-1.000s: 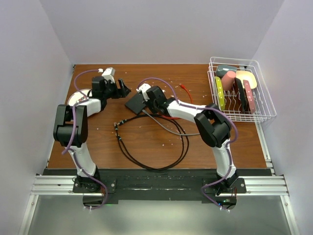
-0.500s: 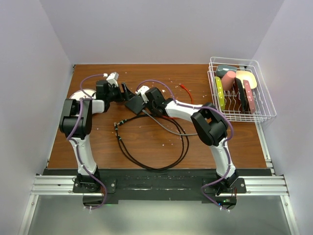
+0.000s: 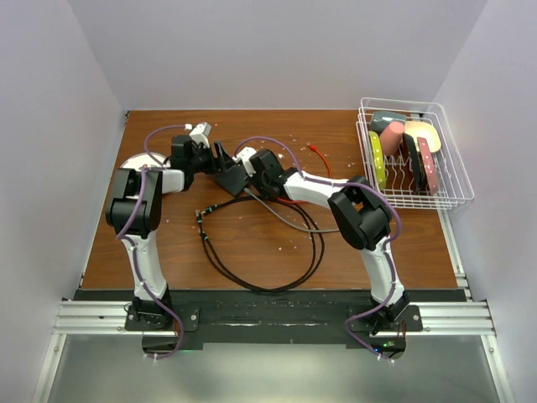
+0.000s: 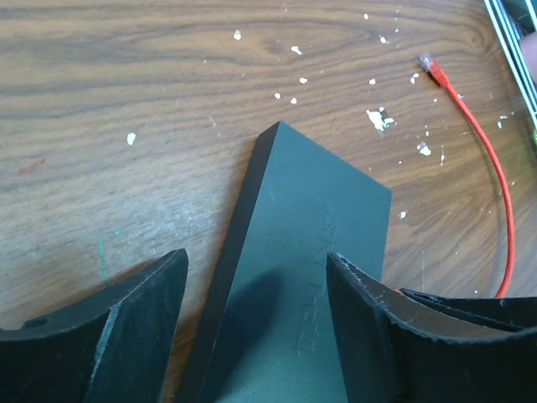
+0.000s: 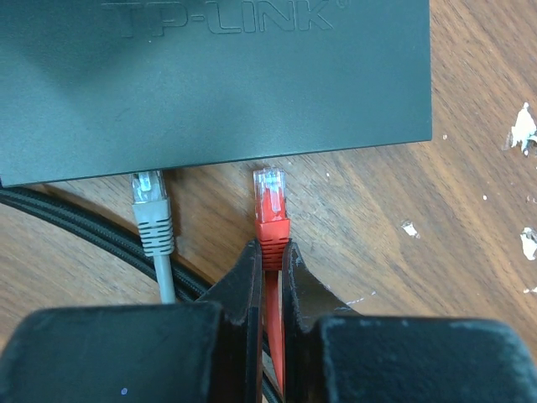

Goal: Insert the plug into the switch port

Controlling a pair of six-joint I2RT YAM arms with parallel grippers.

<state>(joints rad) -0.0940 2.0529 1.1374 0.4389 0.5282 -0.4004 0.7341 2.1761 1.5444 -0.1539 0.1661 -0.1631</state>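
Observation:
The black switch box (image 3: 233, 177) lies on the wooden table. Its port edge faces my right gripper (image 3: 254, 172); the switch port itself is hidden under the box's top face (image 5: 218, 84). My right gripper (image 5: 270, 248) is shut on the red plug (image 5: 271, 206), whose clear tip sits just short of that edge. A grey plug (image 5: 151, 210) meets the same edge to its left. My left gripper (image 4: 256, 260) is open and straddles the far end of the box (image 4: 302, 252), with a gap at its left finger (image 4: 126, 319).
The red cable's (image 3: 317, 156) loose end with its clear plug (image 4: 432, 65) lies further back on the table. A black cable loop (image 3: 277, 277) and a grey cable (image 3: 285, 217) trail in front of the box. A white wire basket (image 3: 453, 197) of items stands at the right.
My left arm has swung right from the table's left side, and its fingers now flank the box and have narrowed a little. The right gripper has stayed put with the plug.

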